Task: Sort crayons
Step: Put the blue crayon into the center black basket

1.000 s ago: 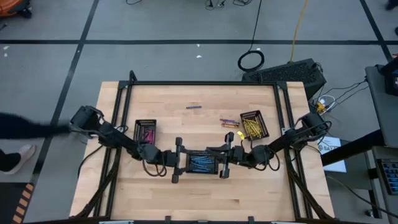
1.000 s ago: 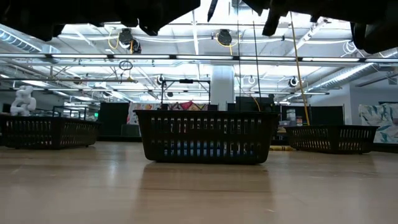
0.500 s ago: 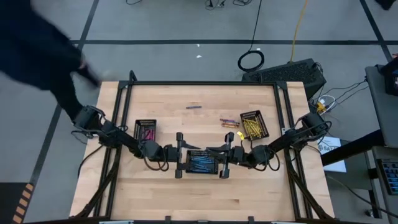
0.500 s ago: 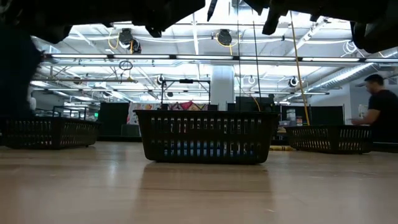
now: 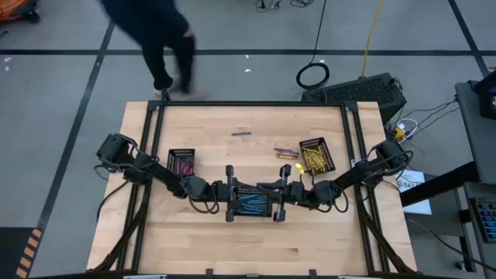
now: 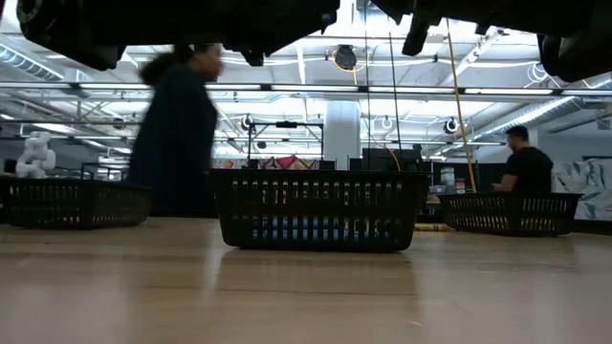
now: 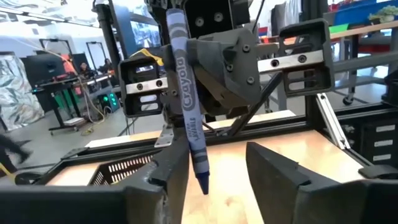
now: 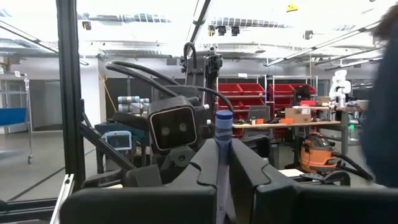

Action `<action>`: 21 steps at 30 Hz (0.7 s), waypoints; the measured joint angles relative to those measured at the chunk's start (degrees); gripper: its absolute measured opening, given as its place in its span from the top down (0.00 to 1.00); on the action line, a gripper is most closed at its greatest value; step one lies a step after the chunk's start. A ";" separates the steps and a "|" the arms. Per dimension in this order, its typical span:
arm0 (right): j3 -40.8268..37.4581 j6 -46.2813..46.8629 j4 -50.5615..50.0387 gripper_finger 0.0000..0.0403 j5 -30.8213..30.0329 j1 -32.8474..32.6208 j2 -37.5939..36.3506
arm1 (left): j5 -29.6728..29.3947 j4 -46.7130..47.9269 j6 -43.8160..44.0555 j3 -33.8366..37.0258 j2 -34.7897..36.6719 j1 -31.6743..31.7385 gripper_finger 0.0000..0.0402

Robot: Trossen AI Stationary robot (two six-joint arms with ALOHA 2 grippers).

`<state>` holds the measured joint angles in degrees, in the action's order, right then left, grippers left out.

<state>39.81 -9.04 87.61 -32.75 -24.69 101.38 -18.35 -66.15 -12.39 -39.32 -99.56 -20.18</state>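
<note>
Blue crayon (image 7: 186, 106) stood upright, pinched in the right gripper (image 5: 277, 203), whose fingers were fully closed on it. The left gripper (image 7: 217, 162) had slid in to meet it, its fingers narrowing from wide but not yet clamped. I'd judge it a handover above the middle tray (image 6: 316, 205). Loose crayons (image 5: 285, 153) lay at one o'clock, with bare surface beyond. A person (image 5: 159, 39) had arrived past the far edge at eleven o'clock.
</note>
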 joint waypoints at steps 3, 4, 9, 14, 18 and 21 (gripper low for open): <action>0.00 -0.03 0.02 1.00 0.08 -0.02 0.00 | -0.09 -0.41 0.01 -0.21 -0.21 -0.04 0.64; 0.00 -0.05 0.00 1.00 0.09 -0.02 0.00 | -0.19 -0.40 0.00 -0.21 -0.21 -0.02 0.65; 0.00 -0.11 0.00 1.00 0.07 -0.02 0.00 | -1.48 -0.78 -0.01 -0.21 -0.21 -0.07 0.73; 0.00 -0.11 -0.13 1.00 0.25 -0.02 0.00 | -1.72 -0.68 -0.02 -0.21 -0.21 -0.03 0.86; -0.02 -0.42 -1.08 1.00 0.42 -0.11 0.00 | -1.91 0.90 0.08 -0.21 -0.19 -0.02 0.97; -0.04 0.21 -1.95 1.00 0.37 -0.21 0.00 | -2.12 1.15 0.08 -0.20 -0.16 -0.28 0.98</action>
<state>39.77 -8.82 85.66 -32.38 -24.90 101.38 -20.47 -65.01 -12.31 -39.52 -99.72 -20.47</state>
